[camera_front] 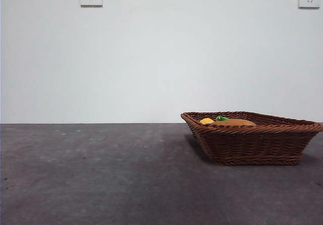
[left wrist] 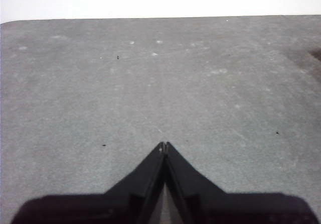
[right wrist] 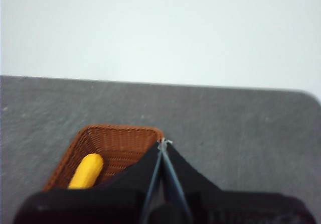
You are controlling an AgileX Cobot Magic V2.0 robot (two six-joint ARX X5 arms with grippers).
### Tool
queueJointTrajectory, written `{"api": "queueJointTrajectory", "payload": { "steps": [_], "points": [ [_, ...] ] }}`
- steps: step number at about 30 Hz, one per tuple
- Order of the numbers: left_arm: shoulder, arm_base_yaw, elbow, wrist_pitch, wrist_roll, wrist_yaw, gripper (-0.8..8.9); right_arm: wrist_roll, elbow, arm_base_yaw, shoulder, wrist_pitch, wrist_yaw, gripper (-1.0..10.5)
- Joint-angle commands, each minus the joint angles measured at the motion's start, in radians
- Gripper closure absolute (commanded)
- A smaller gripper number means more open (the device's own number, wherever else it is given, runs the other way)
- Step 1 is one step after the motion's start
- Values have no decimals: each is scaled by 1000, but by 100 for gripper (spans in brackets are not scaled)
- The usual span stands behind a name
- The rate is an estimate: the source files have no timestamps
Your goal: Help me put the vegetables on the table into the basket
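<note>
The wicker basket (camera_front: 255, 138) stands on the dark grey table (camera_front: 101, 174) at the right. Inside it, above the rim, show the tan-brown potato (camera_front: 233, 122), the green cap of the eggplant (camera_front: 221, 118) and the small yellow piece (camera_front: 206, 120). The eggplant's purple body is hidden. In the right wrist view the basket (right wrist: 118, 143) lies below my right gripper (right wrist: 163, 143), with the yellow piece (right wrist: 87, 171) in it; that gripper is shut and empty. My left gripper (left wrist: 164, 145) is shut and empty over bare table (left wrist: 150, 83). Neither arm shows in the front view.
A white wall (camera_front: 161, 58) with two sockets stands behind the table. The table's far edge (left wrist: 150, 19) shows in the left wrist view.
</note>
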Motion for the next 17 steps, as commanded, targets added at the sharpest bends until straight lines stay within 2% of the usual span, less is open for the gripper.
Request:
{"api": "queueJointTrajectory", "payload": {
  "steps": [1,6,11,17],
  "points": [
    [0,2,-10,5,14,1,816,-55,-220,-37,-200,159,2,946],
    [0,2,-10,5,14,1,816,-55,-485,-74,-417,341,-1,946],
    [0,2,-10,5,14,3,816,-54,-642,-73,-517,354,-10,946],
    [0,2,-10,5,14,4,816,-42,-731,-73,-543,360,-10,946]
  ]
}}
